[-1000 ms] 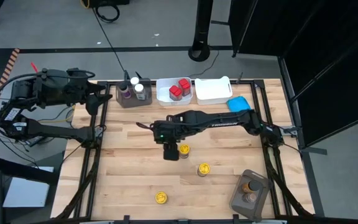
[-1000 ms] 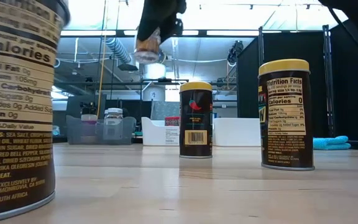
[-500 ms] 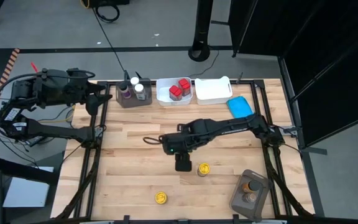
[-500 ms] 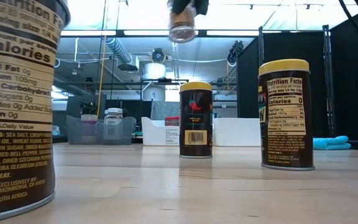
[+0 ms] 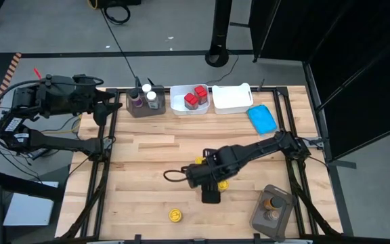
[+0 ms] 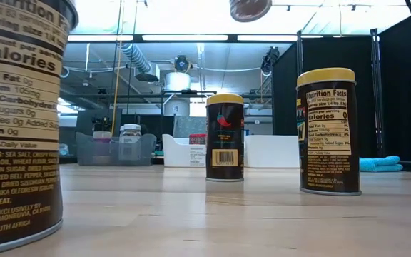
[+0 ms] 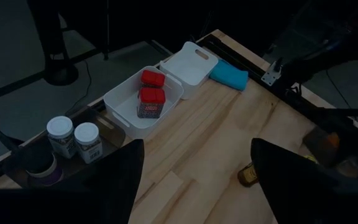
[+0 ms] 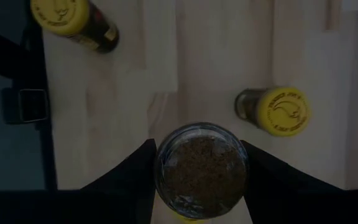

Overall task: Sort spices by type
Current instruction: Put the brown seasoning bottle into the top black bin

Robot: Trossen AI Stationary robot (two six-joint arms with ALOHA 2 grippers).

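Squarely within right pincer [image 8: 199,163]: glass jar [image 8: 201,167]

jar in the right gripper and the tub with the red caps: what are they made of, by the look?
Jar held in the right gripper: looks like clear glass, glossy; brown spice shows through its base and the rim glints. Could be clear plastic.

Tub: opaque white, matte, thin moulded walls with rounded corners, so probably plastic. It holds two red-capped jars.

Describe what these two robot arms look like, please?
Both arms are dark, nearly black, built of jointed tube-like segments. The left arm carries black cables looping at its base. The right arm is slimmer, a thin cable trailing near its pincer, whose two fingers are flat and dark.
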